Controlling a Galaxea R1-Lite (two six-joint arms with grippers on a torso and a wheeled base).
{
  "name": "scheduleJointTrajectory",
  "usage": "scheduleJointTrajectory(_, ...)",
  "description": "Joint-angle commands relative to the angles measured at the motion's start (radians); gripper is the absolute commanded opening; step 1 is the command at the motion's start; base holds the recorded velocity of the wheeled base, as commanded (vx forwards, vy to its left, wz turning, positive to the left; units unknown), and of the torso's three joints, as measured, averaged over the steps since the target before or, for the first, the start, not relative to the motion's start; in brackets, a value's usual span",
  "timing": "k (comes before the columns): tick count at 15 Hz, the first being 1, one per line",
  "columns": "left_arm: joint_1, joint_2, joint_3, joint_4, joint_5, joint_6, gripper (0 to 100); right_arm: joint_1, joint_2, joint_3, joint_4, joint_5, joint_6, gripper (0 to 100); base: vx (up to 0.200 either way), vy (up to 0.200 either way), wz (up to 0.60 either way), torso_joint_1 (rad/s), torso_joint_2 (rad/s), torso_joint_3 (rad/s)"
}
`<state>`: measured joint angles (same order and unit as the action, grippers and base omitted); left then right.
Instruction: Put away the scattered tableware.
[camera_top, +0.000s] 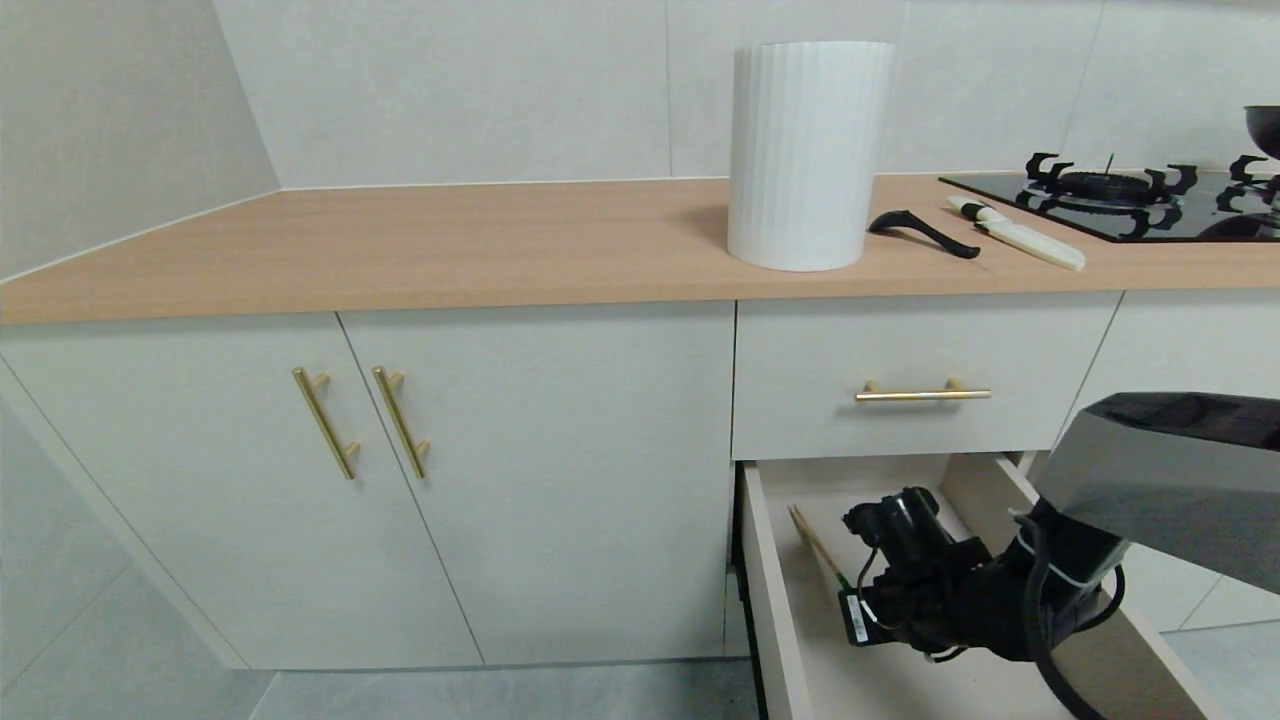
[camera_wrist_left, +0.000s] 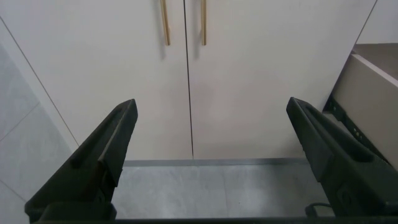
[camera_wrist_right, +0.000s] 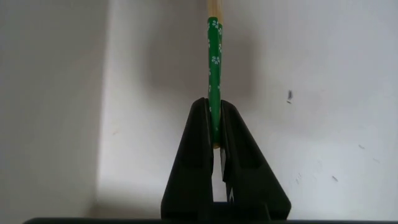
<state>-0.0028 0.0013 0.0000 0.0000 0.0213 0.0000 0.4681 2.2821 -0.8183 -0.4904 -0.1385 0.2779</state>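
Chopsticks (camera_wrist_right: 214, 62): judged light, stiff, slick; clamped at green end in right tool (camera_wrist_right: 215, 124), inside open drawer (camera_top: 765, 560), lower right of frame; left tool (camera_wrist_left: 211, 112) spread wide, empty.

chopsticks (camera_wrist_right: 214, 56): green-tipped, pinched in right gripper (camera_wrist_right: 216, 111) | white knife (camera_top: 1020, 237), black utensil (camera_top: 930, 233): flat on counter (camera_top: 450, 240)

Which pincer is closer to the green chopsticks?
The right. The right pincer is shut on the chopsticks inside the open drawer. The left pincer hangs open, apart from them, facing the cupboard doors.
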Motion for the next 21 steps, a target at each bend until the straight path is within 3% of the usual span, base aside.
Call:
scheduleJointTrajectory(1, 0.000, 0.000, 0.000, 0.000, 0.000, 0.000, 100, 0.001, 0.060, 0.001, -0.007, -0.001, 0.000, 0, 0.000, 0.000, 0.00, 0.000, 0.00, 0.000)
scheduleJointTrajectory(11, 0.000, 0.000, 0.000, 0.000, 0.000, 0.000, 100, 0.003, 0.066, -0.001, -0.007, -0.003, 0.000, 0, 0.000, 0.000, 0.00, 0.000, 0.00, 0.000)
scheduleJointTrajectory(12, 0.000, 0.000, 0.000, 0.000, 0.000, 0.000, 100, 0.003, 0.066, 0.001, -0.007, -0.003, 0.000, 100, 0.000, 0.000, 0.00, 0.000, 0.00, 0.000)
scheduleJointTrajectory(18, 0.001, 0.000, 0.000, 0.000, 0.000, 0.000, 100, 0.004, 0.057, 0.008, -0.007, -0.003, 0.000, 100, 0.000, 0.000, 0.00, 0.000, 0.00, 0.000)
scheduleJointTrajectory(21, 0.000, 0.000, 0.000, 0.000, 0.000, 0.000, 100, 0.000, -0.098, 0.038, -0.002, -0.101, -0.003, 100, 0.000, 0.000, 0.00, 0.000, 0.00, 0.000)
